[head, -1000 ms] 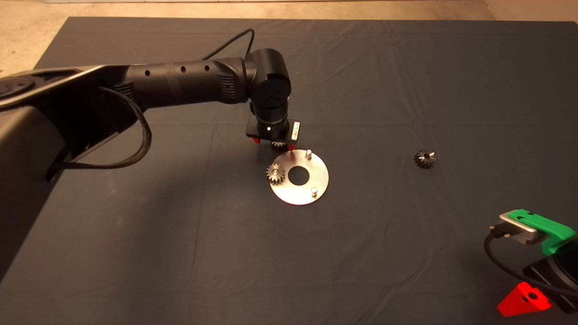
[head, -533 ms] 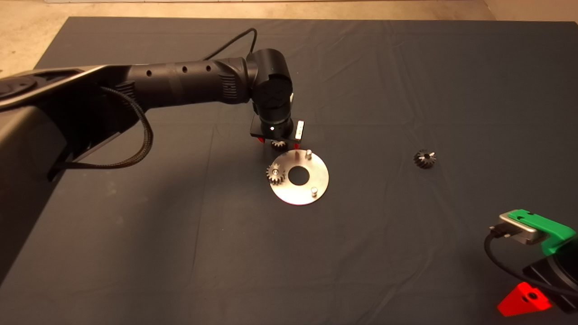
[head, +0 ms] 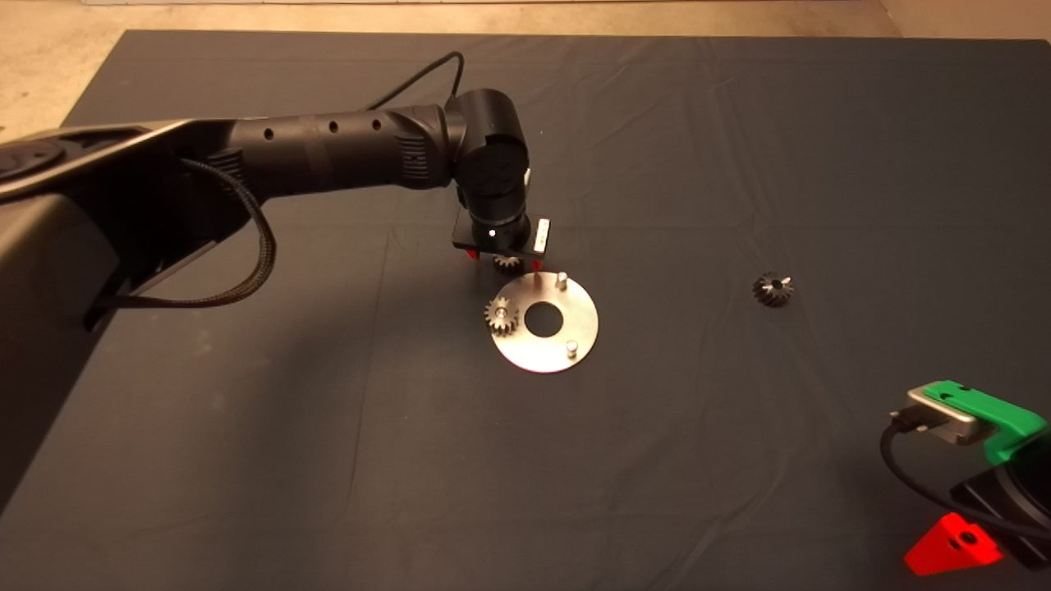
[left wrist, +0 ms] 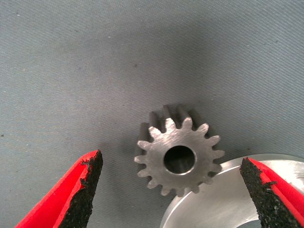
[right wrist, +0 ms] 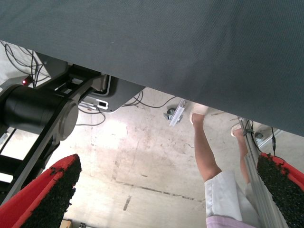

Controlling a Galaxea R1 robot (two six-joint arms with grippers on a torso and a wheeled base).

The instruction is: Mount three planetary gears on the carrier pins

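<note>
**Above a loose gear at the disc's far edge: left gripper with fingers apart**

At mid-mat, left gripper [head: 502, 261] hanging over one planetary gear [left wrist: 178, 151], red fingers [left wrist: 78, 194] spread wide on both sides, pads not touching the teeth. Seen from the wrist: this gear lying flat, centre hole facing up, its lower teeth overlapping the rim of the shiny disc [left wrist: 213, 209]; resting on the rim or only in front of it, cannot tell. Seen from the head camera: same gear [head: 507, 263] just at the far edge of the disc [head: 579, 316], partly hidden under the wrist.

On the disc's left side, second gear [head: 500, 316] seated on a carrier pin. Two other carrier pins bare and upright: one at the far side [head: 562, 280], one at the near side [head: 571, 348].

Well to the right on the mat [head: 739, 164], third gear [head: 772, 290] lying alone, centre hole facing up.

At the lower right corner, right gripper [head: 956, 542] parked, fingers [right wrist: 52, 192] wide apart. Beyond the mat edge in its wrist view: bare floor, cables and a person's legs [right wrist: 209, 161].
</note>
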